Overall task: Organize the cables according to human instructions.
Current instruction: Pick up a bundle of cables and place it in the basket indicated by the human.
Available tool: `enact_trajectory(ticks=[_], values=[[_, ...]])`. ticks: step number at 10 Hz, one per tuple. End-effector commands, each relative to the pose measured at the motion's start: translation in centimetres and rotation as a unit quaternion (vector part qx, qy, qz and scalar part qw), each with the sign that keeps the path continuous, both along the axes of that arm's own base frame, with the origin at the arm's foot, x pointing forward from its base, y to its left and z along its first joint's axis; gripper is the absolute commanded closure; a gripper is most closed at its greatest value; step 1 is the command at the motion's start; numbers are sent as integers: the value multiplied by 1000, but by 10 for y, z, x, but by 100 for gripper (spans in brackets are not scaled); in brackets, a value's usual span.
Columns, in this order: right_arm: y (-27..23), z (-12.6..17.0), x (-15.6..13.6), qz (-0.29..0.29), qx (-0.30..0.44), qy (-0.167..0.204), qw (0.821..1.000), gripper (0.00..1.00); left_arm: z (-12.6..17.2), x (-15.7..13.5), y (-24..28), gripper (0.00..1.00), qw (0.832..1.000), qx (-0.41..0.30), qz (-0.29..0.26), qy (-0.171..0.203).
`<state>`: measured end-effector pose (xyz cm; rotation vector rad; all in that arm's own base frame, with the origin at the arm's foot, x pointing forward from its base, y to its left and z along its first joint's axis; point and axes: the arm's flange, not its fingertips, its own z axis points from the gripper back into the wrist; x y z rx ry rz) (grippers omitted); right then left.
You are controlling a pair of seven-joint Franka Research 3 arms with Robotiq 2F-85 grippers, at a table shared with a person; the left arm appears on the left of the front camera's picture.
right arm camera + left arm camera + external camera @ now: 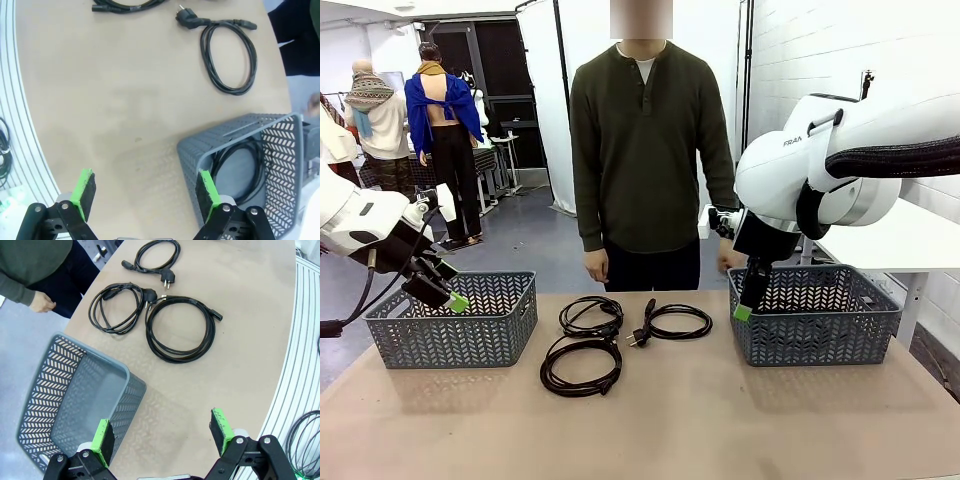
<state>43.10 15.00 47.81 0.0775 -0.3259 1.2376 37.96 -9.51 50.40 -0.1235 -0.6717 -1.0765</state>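
The left gripper point(161, 433) and right gripper point(145, 192) hang with jaws spread, holding nothing, three limp, light cables point(177, 358) lying out ahead of them, a fourth in the basket point(220, 137) beside the right one; I'd pinch a coil's bundled strands

Thin black coiled cables point(178, 356) point(115, 331) point(167, 276) point(235, 147): four. Grey lattice plastic baskets point(450, 340) point(820, 338): two. Person in dark olive shirt point(650, 150): one.

Matt tan tabletop point(720, 420), grey lattice plastic baskets point(450, 335), smooth black rubbery cables point(180, 356), soft olive cloth shirt point(645, 150)
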Motion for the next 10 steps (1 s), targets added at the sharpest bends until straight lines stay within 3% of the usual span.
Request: enact_trajectory(ticks=[1, 10], values=[[0, 0, 0, 0, -1, -1, 1000, 0, -1, 2, 2, 0, 1000, -7, -6, 1], [0, 0, 0, 0, -1, -1, 1000, 0, -1, 2, 2, 0, 1000, -7, -6, 1]])
